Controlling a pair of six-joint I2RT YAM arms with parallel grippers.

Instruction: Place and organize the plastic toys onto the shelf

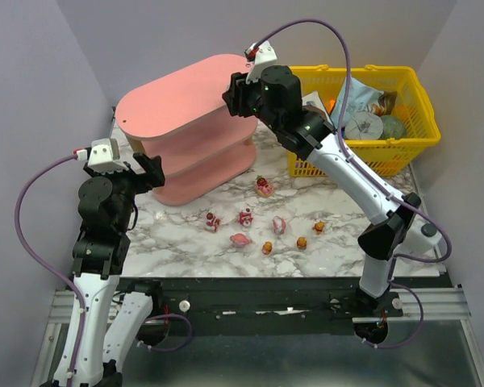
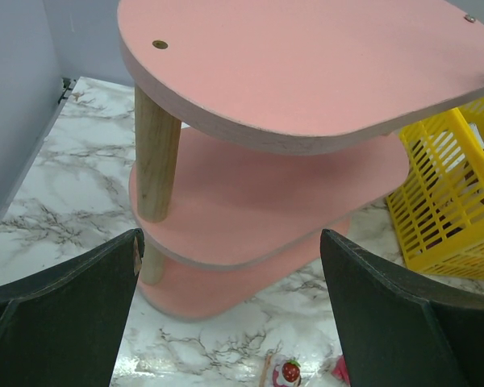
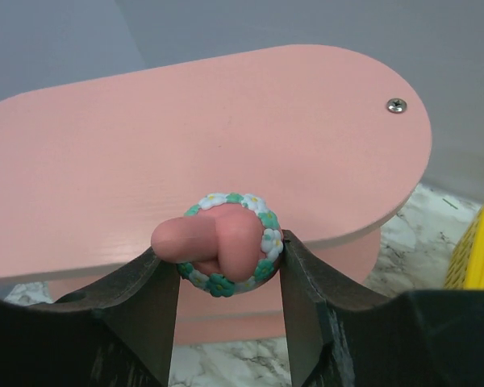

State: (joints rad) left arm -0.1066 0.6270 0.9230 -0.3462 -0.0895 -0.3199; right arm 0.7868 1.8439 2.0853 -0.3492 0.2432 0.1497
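The marble desk (image 1: pixel 339 258) carries a pink three-tier shelf (image 1: pixel 185 89) at the far left and a yellow basket (image 1: pixel 415 97) at the far right, the two just beside each other. No toy shows on the shelf's top board, nor on the part of the middle board that the left wrist view takes in.

The right hand (image 3: pixel 230 260) hangs at the right end of the top board, just above its edge. It is clamped on a small pink toy (image 3: pixel 218 242) ringed with white and green flowers. The left hand (image 2: pixel 231 238) hovers near the shelf's left end, its fingers spread wide with nothing between them.

Eight more toys (image 1: pixel 246 217) lie scattered on the desk in front of the shelf, some red and white, some orange-brown.

The step in hand looks like setting a toy on the top board, with most of the task left. The next move likely calls for carrying the toy inward from the edge and lowering it until it rests. Only then should the fingers part, since the rounded toy might roll.
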